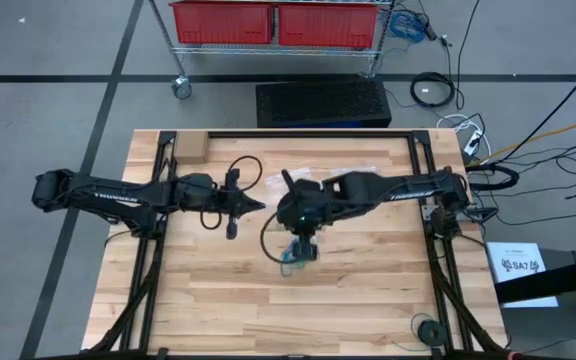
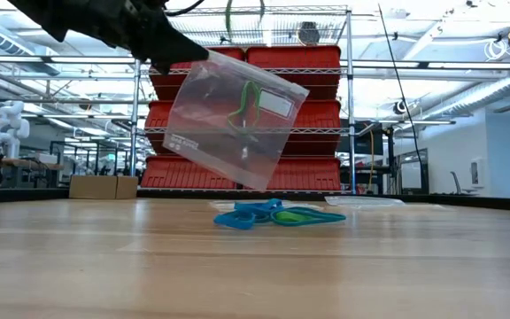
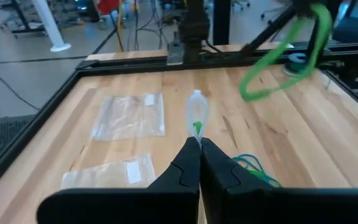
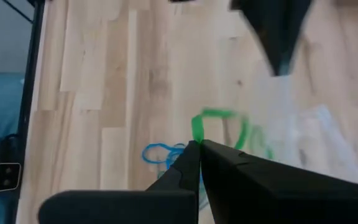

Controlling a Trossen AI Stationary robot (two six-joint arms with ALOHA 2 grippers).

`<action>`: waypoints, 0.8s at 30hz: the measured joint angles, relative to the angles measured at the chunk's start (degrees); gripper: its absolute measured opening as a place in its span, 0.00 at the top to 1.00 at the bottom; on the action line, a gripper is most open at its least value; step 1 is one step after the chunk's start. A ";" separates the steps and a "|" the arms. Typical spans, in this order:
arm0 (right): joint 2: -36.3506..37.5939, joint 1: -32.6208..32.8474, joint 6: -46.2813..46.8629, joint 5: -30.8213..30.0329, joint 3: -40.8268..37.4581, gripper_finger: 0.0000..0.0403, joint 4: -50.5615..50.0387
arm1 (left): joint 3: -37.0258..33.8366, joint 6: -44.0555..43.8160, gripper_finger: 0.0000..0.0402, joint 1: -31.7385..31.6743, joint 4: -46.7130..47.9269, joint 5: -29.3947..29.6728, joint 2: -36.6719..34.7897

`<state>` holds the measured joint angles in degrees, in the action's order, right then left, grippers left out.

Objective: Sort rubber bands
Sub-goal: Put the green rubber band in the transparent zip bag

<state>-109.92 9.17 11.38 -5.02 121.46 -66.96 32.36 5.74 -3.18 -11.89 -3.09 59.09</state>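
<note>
While the tabletop [image 1: 268, 300] lies broad and bare toward its front edge, the left gripper [image 3: 199, 144] is clamped on a clear bag [image 2: 235, 120] held in the air, a green band inside. Two more bags [image 3: 129, 115] lie flat. The right gripper [image 4: 199, 144] pinches a green rubber band [image 4: 219, 127] above the blue and green rubber bands [image 2: 277, 215] heaped mid-table.

Pale wooden plank table [image 1: 218, 300] in a black frame, small heap of blue and green rubber bands [image 2: 277, 214] near its middle, two clear flat bags [image 3: 131, 115] farther back, cardboard box [image 1: 189, 147] at far left corner
</note>
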 joint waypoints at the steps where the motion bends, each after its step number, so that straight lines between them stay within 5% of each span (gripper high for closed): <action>1: 0.00 -0.33 -0.19 -0.01 0.43 1.00 -0.48 | 0.00 0.69 1.00 0.02 -0.02 -0.46 0.00; 24: 1.40 -2.71 1.66 -2.44 0.86 1.00 -3.03 | 0.00 2.62 1.00 1.44 -1.08 -3.91 0.00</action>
<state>-108.52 6.46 13.04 -7.46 122.32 -69.99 32.36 8.36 -1.74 -12.97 -7.01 59.09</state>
